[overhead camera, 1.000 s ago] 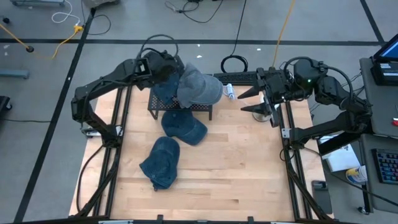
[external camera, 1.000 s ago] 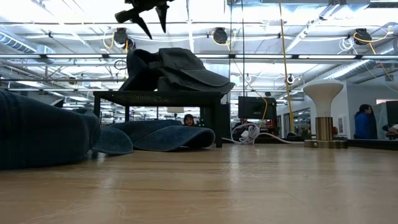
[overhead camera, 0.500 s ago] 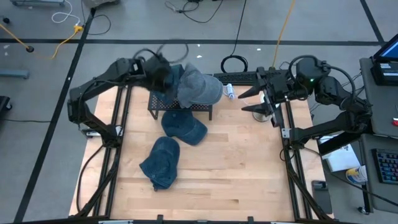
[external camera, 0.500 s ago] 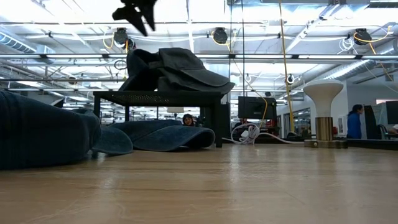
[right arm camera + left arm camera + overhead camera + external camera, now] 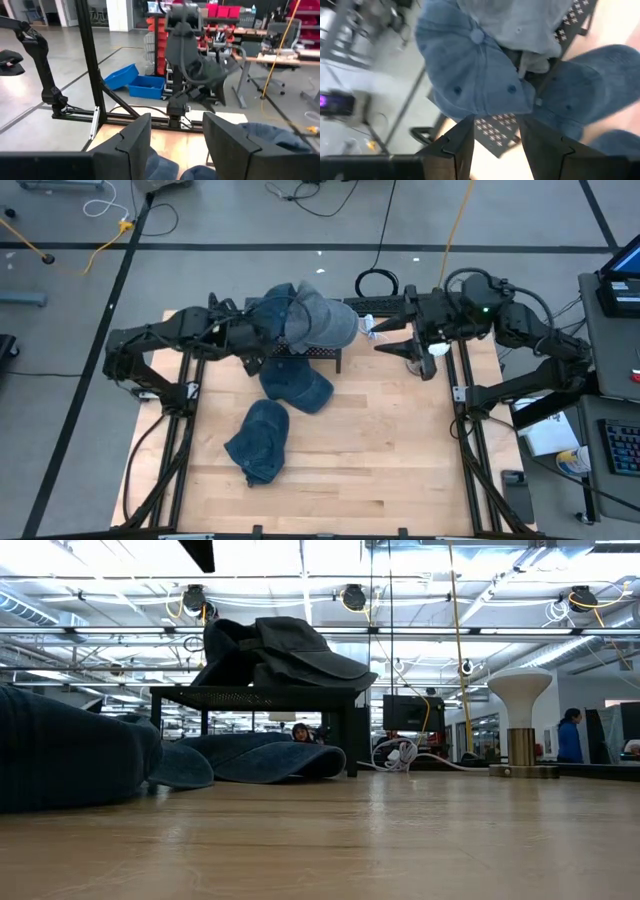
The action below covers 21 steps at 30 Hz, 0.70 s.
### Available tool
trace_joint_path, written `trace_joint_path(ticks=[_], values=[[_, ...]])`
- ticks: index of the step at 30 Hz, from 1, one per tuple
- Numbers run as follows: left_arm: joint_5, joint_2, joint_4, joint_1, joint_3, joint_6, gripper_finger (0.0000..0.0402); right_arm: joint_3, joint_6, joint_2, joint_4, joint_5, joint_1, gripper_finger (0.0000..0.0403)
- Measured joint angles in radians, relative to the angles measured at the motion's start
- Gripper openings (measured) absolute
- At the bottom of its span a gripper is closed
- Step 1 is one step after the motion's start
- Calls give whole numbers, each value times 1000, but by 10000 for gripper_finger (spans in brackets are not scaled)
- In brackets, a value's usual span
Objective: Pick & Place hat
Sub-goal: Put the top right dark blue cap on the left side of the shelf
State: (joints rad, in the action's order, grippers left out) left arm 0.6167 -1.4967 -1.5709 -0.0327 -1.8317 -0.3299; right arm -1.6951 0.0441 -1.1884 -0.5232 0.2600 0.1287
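Observation:
Two hats lie on a black perforated stand: a blue denim one and a grey-blue one lapping over it. A third blue hat lies on the table, partly under the stand. Another lies nearer the front. My left gripper hangs open above the stand's left end, tipped downward, with nothing between its fingers. My right gripper stands open in the air right of the stand, pointing level at it.
The wooden table top lies bare at the right and front. Black frame rails run along both sides. In the low view a white mushroom-shaped post stands at the right. Cables lie beyond the far edge.
My left gripper has come back from over the far side of the hats toward the table's near and left side, rolling about its own axis. It now hangs over the stand's left end. The hats on the stand have kept their places.

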Motion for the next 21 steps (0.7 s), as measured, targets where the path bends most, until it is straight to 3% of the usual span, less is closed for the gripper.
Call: trace_joint_path(ticks=[5,10,14,21], values=[[47,26,0,-11,0,14,177,0,-17,-26,-1,0,-4,171],[79,28,0,-98,0,-51,190,0,-7,-34,15,3,-8,171],[-14,20,11,-227,0,-95,200,0,-17,-31,39,2,-8,171],[-200,-6,102,-419,0,-29,216,0,-7,-29,41,3,-8,171]])
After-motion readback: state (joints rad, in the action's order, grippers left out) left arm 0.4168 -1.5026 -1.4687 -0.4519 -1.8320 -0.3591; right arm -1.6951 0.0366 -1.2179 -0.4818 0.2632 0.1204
